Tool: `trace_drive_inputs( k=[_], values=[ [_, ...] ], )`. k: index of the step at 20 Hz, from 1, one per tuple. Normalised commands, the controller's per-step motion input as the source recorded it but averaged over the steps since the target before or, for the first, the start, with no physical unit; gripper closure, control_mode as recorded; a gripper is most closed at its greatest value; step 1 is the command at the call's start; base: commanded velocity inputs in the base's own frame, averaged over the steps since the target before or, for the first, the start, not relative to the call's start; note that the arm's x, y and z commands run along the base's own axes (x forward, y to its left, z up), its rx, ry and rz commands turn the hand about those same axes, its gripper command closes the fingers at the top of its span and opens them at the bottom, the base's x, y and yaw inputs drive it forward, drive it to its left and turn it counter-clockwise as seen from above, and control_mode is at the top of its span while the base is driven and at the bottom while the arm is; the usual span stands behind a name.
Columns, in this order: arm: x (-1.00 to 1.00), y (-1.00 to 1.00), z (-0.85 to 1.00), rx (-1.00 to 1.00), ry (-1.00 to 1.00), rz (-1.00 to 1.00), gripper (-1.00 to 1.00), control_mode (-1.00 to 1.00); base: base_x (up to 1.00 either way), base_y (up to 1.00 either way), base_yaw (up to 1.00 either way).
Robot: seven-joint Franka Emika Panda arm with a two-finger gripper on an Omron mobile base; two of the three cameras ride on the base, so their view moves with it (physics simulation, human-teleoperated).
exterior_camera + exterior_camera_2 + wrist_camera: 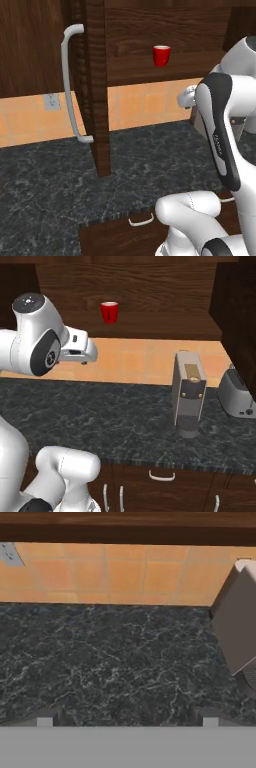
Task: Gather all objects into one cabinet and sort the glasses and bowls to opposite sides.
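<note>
The red mug (pixel 109 311) is sitting on the shelf (pixel 165 331), at twelve o'clock above the surface (pixel 100 411). It looks light, hard and slippery; pinching its rim seems best. The hand's (pixel 127 721) fingers are standing apart, holding nothing.

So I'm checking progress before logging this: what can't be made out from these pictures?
- The pincer: hand view shows just its pale tips, wide apart; the grey band hides the rest.
- Small red cup: too small to see inside, both base views.
- Grey boxy coffee machine: cut by the hand view's right edge.
- Silver toaster: cut by the right base view's edge.
</note>
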Motion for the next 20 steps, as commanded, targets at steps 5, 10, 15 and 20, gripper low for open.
trace_drive_inputs(
  k=[5, 10, 15, 20],
  values=[
    [0.39, 0.00, 0.63, 0.00, 0.00, 0.00, -1.00, -1.00, 0.00, 0.00, 0.00],
    [0.80, 0.01, 0.34, 0.01, 0.00, -0.04, -1.00, -1.00, 0.00, 0.00, 0.00],
    [0.78, 0.09, 0.03, 0.06, -0.26, -0.07, -1.00, -1.00, 0.00, 0.00, 0.00],
    [0.78, 0.00, 0.03, 0.05, -0.21, -0.11, -1.00, -1.00, 0.00, 0.00, 0.00]
  ],
)
